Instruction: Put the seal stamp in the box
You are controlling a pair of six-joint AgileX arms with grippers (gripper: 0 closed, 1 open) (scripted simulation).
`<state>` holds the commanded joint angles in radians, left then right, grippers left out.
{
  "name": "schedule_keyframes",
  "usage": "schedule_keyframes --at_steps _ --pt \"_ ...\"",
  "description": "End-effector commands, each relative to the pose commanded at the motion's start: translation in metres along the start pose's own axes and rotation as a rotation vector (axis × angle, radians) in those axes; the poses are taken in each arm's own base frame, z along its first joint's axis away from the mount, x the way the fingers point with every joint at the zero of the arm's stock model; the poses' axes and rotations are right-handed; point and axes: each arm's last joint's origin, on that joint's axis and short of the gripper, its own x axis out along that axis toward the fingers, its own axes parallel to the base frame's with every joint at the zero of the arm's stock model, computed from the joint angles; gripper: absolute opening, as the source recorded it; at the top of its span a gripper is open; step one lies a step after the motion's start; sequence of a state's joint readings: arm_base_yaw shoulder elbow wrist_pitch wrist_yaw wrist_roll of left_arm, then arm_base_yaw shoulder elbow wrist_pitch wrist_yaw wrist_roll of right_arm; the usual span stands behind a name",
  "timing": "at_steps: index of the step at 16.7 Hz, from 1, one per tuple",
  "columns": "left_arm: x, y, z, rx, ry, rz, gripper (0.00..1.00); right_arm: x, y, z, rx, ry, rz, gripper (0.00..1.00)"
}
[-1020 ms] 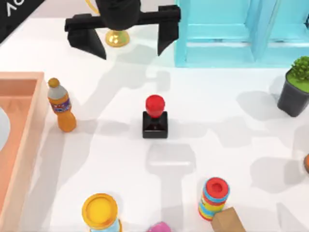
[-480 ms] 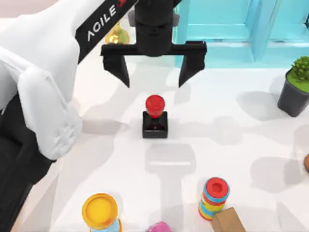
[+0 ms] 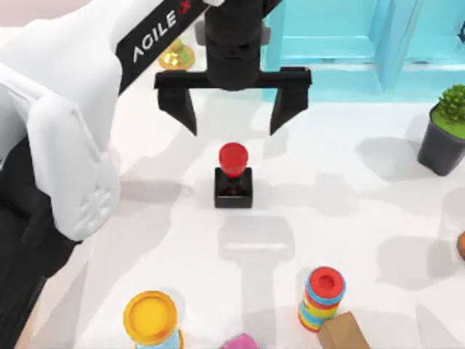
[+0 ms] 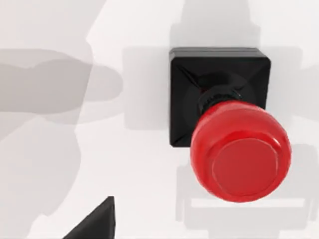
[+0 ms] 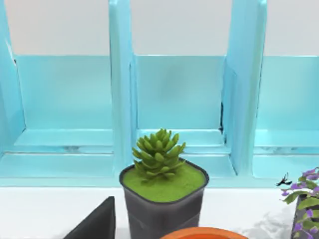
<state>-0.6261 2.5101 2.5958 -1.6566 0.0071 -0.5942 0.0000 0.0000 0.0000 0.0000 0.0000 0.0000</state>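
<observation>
Since half a second ago your left gripper (image 3: 234,113) has barely shifted, sinking a touch lower in the upper middle of the top view, while a second ago it sat further up and to the left, near the gold trophy (image 3: 174,54). You now have its two black fingers spread wide apart, tips pointing down the frame, holding nothing. The seal stamp (image 3: 233,178) stands upright at the centre of the frame on the white table (image 3: 349,218), just below the gap between the fingers and not touched by either. That placement looks deliberate: the open span is wider than the red knob, so you can likely come down around the handle and close on it. In the left wrist view the stamp's black base and red knob (image 4: 240,152) sit right of centre, so a small sideways correction may help before you descend. Your white arm covers the left side of the top view, where the box would be, so you cannot confirm its place now. Your right arm is parked facing the cyan shelf unit (image 5: 174,94) and a potted succulent (image 5: 162,191); whether its fingers are open or closed cannot be told.
</observation>
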Motion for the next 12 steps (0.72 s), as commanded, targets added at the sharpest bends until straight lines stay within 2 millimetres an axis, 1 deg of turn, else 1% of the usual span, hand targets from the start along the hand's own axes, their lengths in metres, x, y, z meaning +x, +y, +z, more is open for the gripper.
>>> schedule_keyframes --at_steps 2,5,9,12 --pt "0.013 -0.002 0.002 0.001 0.0 0.0 1.0 0.0 0.0 0.0 0.0 0.0 0.0 1.0" --pt "0.039 -0.003 0.003 0.001 0.0 0.0 1.0 0.0 0.0 0.0 0.0 0.0 0.0 1.0" --pt "0.073 -0.001 -0.001 0.001 0.001 0.001 1.0 0.0 0.0 0.0 0.0 0.0 0.0 1.0" --pt "0.088 0.0 -0.003 0.001 0.0 0.0 1.0 0.0 0.0 0.0 0.0 0.0 0.0 1.0"
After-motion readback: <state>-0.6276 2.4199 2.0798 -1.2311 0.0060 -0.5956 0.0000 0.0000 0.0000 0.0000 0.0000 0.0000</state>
